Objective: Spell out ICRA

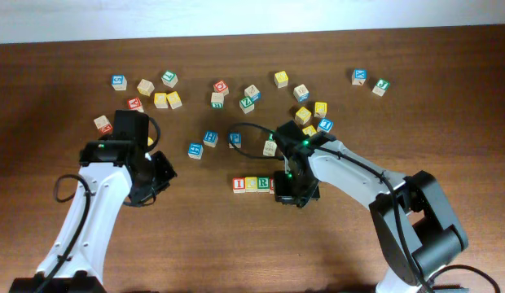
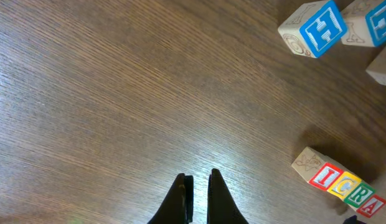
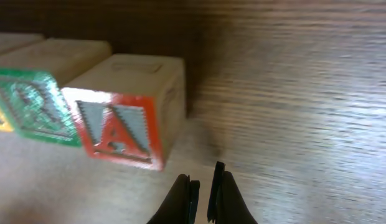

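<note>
Four blocks sit in a row on the tabletop (image 1: 236, 244), edge to edge: I block (image 1: 239, 184), C block (image 1: 252, 184), R block (image 1: 263, 184), and the A block (image 3: 121, 118) closing the line. In the overhead view the row's long axis runs left to right, with I at the left end and A at the right end, tucked against the right gripper (image 1: 292, 194). The letter faces point up, and from the left wrist it reads I-C-R-A in red, yellow, green, red.

The right wrist view is in tight. The A block stands just ahead and left of the right arm's fingers (image 3: 180, 196), close but apart, no contact. Those fingers are drawn together with only a slit between them and nothing in it.

Over on the other side, the left gripper (image 1: 159, 175) hangs above bare wood, well apart from the word. Its fingers (image 2: 221, 199) are likewise together and empty, with the row off to their right.

Loose blocks: twenty-odd scattered across the far half of the tabletop, some partly hidden by the arms. Two blue-lettered ones show up top right from the left wrist, one an H block (image 2: 309, 28).
</note>
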You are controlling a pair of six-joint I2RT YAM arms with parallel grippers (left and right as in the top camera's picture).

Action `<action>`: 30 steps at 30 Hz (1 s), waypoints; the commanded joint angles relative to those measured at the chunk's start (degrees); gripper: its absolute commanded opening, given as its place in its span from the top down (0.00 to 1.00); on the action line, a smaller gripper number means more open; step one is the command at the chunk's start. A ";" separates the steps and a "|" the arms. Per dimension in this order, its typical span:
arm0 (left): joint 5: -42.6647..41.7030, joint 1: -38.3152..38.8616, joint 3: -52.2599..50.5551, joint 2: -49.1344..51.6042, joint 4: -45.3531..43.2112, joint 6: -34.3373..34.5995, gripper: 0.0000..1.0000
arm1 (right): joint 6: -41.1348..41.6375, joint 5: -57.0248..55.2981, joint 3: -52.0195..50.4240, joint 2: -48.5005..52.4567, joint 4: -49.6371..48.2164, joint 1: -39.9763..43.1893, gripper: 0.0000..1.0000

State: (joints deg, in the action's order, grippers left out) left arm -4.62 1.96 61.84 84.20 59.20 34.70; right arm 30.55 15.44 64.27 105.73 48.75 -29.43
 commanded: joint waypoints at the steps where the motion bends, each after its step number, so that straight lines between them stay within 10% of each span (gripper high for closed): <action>1: 0.15 -0.26 -0.96 -0.55 0.09 -0.87 0.99 | 1.49 -2.86 0.00 0.28 -0.61 -1.53 0.96; 30: 0.20 -0.26 -0.96 -0.55 0.07 -0.90 0.94 | 5.53 -10.14 0.00 0.31 -6.19 -7.32 0.96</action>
State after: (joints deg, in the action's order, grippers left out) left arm -4.62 1.96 61.36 84.20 59.18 34.50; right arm 35.81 6.42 64.27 105.71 42.89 -36.53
